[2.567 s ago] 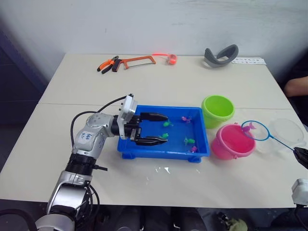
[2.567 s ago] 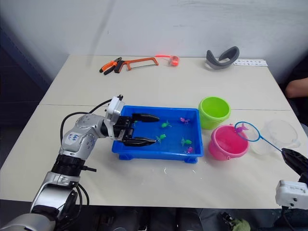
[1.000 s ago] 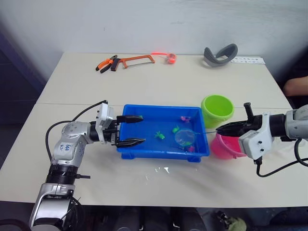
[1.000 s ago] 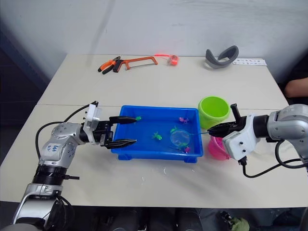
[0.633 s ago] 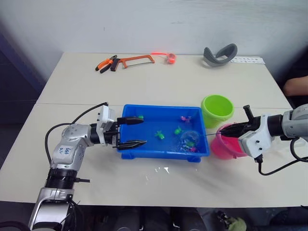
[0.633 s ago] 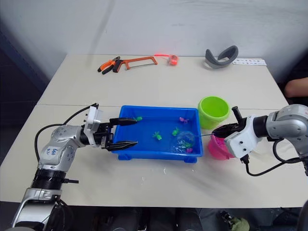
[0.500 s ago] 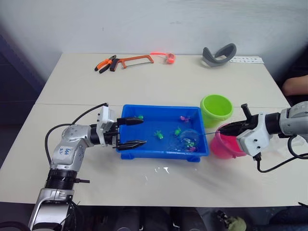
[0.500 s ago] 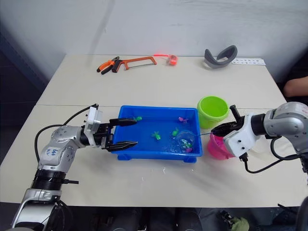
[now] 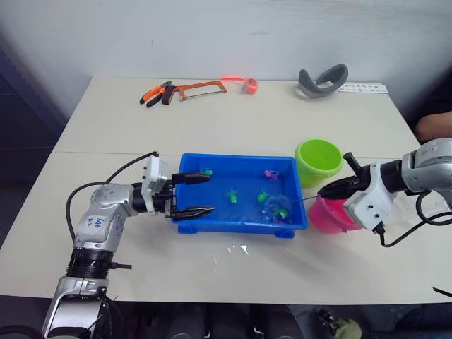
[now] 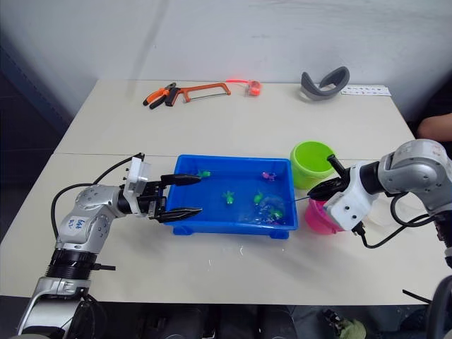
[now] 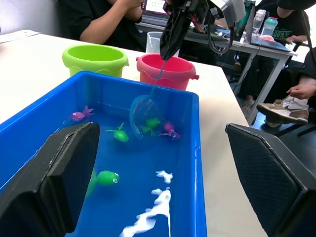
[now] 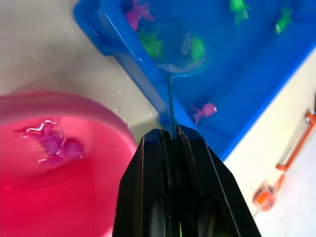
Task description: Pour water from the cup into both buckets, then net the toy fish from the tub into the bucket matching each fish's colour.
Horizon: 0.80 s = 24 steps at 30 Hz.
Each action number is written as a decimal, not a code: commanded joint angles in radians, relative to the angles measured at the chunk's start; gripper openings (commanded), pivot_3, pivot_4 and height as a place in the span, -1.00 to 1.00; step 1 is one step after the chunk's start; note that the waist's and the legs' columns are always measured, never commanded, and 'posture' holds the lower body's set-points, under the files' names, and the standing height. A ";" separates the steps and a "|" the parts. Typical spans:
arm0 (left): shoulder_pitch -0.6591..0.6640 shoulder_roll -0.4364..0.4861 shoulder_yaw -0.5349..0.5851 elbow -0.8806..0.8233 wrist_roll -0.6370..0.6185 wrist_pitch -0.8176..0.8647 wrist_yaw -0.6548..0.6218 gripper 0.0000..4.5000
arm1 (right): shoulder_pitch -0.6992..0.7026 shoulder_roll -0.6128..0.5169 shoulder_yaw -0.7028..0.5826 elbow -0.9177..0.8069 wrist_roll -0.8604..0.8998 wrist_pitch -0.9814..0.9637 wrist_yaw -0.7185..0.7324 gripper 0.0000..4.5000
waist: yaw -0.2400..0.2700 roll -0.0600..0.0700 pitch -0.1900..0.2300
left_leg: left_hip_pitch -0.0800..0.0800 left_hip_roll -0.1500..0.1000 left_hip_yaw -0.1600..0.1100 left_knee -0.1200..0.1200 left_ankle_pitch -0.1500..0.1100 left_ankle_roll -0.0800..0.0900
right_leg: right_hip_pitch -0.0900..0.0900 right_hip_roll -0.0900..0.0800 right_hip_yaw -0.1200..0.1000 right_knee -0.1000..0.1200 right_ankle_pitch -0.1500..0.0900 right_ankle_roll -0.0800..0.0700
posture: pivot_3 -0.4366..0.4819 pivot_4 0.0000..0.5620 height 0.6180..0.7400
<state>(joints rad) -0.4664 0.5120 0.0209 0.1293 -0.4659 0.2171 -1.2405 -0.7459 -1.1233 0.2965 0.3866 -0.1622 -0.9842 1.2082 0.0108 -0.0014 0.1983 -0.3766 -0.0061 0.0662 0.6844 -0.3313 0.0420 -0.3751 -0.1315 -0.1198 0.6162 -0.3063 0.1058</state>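
The blue tub (image 9: pixel 233 224) holds water and several toy fish, green ones (image 9: pixel 230 194) and pink ones (image 9: pixel 271 173). My right gripper (image 9: pixel 326 191) is shut on the thin handle of a small net (image 9: pixel 277 205), whose hoop is dipped in the tub's right front part around a green fish (image 12: pixel 197 48). My left gripper (image 9: pixel 210 193) is open at the tub's left end, its fingers spread over the rim. The green bucket (image 9: pixel 319 161) and the pink bucket (image 9: pixel 339 215) stand right of the tub. Pink fish (image 12: pixel 54 143) lie in the pink bucket. The clear cup (image 11: pixel 154 42) stands right of the buckets.
A hacksaw (image 9: pixel 201 89), pliers (image 9: pixel 157 94) and a grey curved object (image 9: pixel 323 80) lie at the table's far edge. Water drops (image 9: pixel 236 248) dot the table before the tub. A person's arm (image 9: pixel 434 126) rests at the right edge.
My right gripper brought the net from over the pink bucket into the tub, then drew it toward the tub's right front. My left gripper backed to the tub's left end.
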 commanded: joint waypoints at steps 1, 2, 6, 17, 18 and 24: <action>0.006 -0.004 0.012 -0.020 -0.017 -0.015 0.001 0.98 | -0.027 -0.035 0.042 -0.061 0.020 0.027 0.097 -1.00 | 0.001 0.000 0.000 | 0.000 0.000 0.000 0.000 0.000 0.000 | 0.000 0.000 0.000 0.000 0.000 0.000 | -0.05 -0.47 1.00; 0.007 -0.005 0.012 -0.019 -0.016 -0.016 0.001 0.98 | -0.030 -0.036 0.045 -0.062 0.015 0.025 0.100 -1.00 | 0.002 0.000 0.000 | 0.000 0.000 0.000 0.000 0.000 0.000 | 0.000 0.000 0.000 0.000 0.000 0.000 | -0.05 -0.47 1.00; 0.004 -0.007 0.013 -0.011 -0.016 -0.023 0.000 0.98 | -0.030 -0.048 0.053 -0.081 0.031 0.072 0.146 -1.00 | 0.005 0.000 0.000 | 0.000 0.000 0.000 0.000 0.000 0.000 | 0.000 0.000 0.000 0.000 0.000 0.000 | -0.05 -0.47 1.00; 0.018 -0.011 0.013 -0.036 -0.021 -0.017 0.011 0.98 | -0.043 -0.022 0.045 -0.149 0.090 0.164 0.214 -1.00 | 0.012 0.000 0.000 | 0.000 0.000 0.000 0.000 0.000 0.000 | 0.000 0.000 0.000 0.000 0.000 0.000 | -0.05 -0.47 1.00; 0.021 -0.011 0.013 -0.041 -0.023 -0.013 0.013 0.98 | -0.064 0.000 0.039 -0.132 0.049 0.142 0.179 -1.00 | 0.012 0.000 0.000 | 0.000 0.000 0.000 0.000 0.000 0.000 | 0.000 0.000 0.000 0.000 0.000 0.000 | -0.05 -0.47 1.00; 0.042 -0.015 0.010 -0.069 -0.029 0.001 0.024 0.98 | -0.079 0.004 0.050 -0.074 -0.007 0.071 0.163 -1.00 | 0.009 0.000 0.000 | 0.000 0.000 0.000 0.000 0.000 0.000 | 0.000 0.000 0.000 0.000 0.000 0.000 | -0.05 -0.47 1.00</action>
<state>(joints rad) -0.4263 0.4956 0.0216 0.0942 -0.4720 0.2185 -1.2212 -0.8152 -1.0961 0.3533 0.3024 -0.1560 -0.8864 1.3667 0.0199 -0.0012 0.1984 -0.3768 -0.0062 0.0660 0.6842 -0.3316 0.0417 -0.3754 -0.1315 -0.1200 0.6155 -0.3064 0.1057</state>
